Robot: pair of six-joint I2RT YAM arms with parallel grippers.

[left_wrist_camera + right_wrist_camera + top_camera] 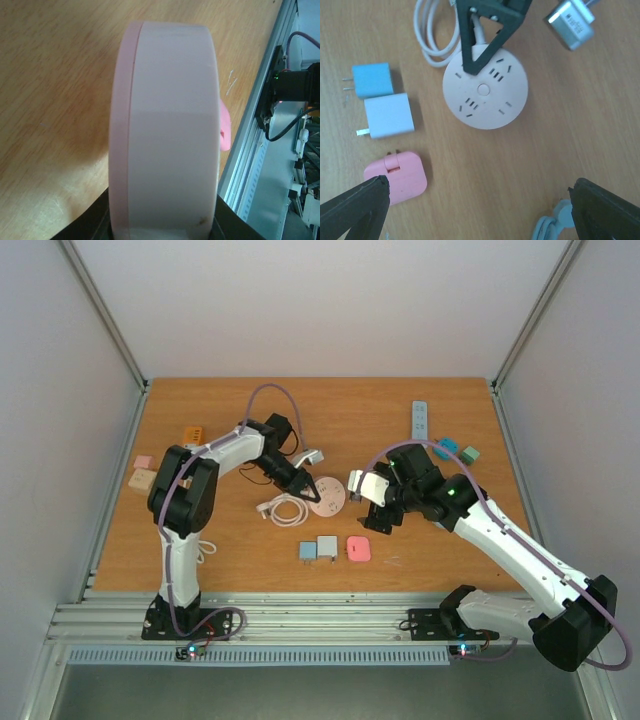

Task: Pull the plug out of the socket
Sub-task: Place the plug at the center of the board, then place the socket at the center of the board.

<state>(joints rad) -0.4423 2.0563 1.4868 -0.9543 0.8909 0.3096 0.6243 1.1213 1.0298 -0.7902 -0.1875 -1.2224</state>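
Observation:
The round pale pink socket (329, 498) (485, 92) is held up off the table, and its slots show bare in the right wrist view. My left gripper (303, 486) (162, 220) is shut on the socket's rim (165, 125), which fills the left wrist view edge-on. A pink plug (400, 177) (358, 549) lies on the wood apart from the socket, close under my right gripper's left finger (355, 207). My right gripper (378, 512) (480, 215) hangs open above the table with nothing between its fingers.
A blue plug (371, 80) and a white plug (387, 116) lie left of the socket. A coiled white cable (285, 508) sits behind it. A light blue cable (552, 227) lies near my right finger. A remote (419, 420) rests far back.

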